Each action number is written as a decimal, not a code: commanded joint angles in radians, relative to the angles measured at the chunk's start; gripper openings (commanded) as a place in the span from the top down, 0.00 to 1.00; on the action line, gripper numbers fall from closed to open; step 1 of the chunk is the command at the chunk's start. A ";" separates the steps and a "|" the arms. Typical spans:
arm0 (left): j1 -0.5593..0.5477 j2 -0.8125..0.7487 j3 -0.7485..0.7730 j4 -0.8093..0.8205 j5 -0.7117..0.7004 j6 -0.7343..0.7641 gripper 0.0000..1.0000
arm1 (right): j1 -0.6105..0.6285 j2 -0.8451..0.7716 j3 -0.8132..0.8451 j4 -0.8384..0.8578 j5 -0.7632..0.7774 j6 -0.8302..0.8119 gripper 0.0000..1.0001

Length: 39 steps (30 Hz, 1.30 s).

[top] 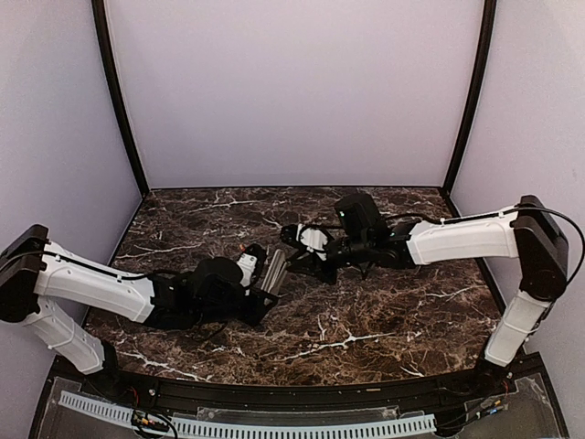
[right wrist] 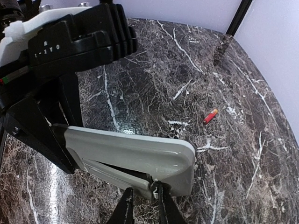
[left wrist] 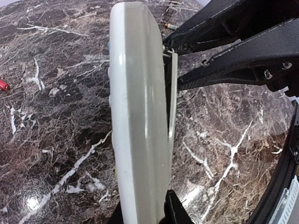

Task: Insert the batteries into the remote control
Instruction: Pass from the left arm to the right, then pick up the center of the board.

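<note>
Your left claw is clamped on the remote control, holding it on edge above the table. Your right claw, fingers parted, is at the end of the grey cover, which is pried partly off the back. Loading hasn't begun, by my reading: the red battery lies on the table, well apart.

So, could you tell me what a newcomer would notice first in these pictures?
The remote control, held on edge mid-table by the left gripper while the right gripper, fingers parted, is at its part-lifted battery cover. Then a red battery lying loose on the marble table nearby.
</note>
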 commanded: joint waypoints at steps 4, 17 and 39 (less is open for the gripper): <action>0.019 0.057 0.093 -0.055 -0.079 0.095 1.00 | -0.018 0.075 -0.048 -0.018 -0.082 0.056 0.83; 0.057 0.182 0.193 -0.168 -0.103 0.165 1.00 | -0.051 0.116 -0.096 0.016 -0.119 0.111 0.81; 0.064 0.011 0.095 -0.038 -0.112 0.207 1.00 | -0.056 -0.013 -0.140 0.017 -0.126 0.206 0.70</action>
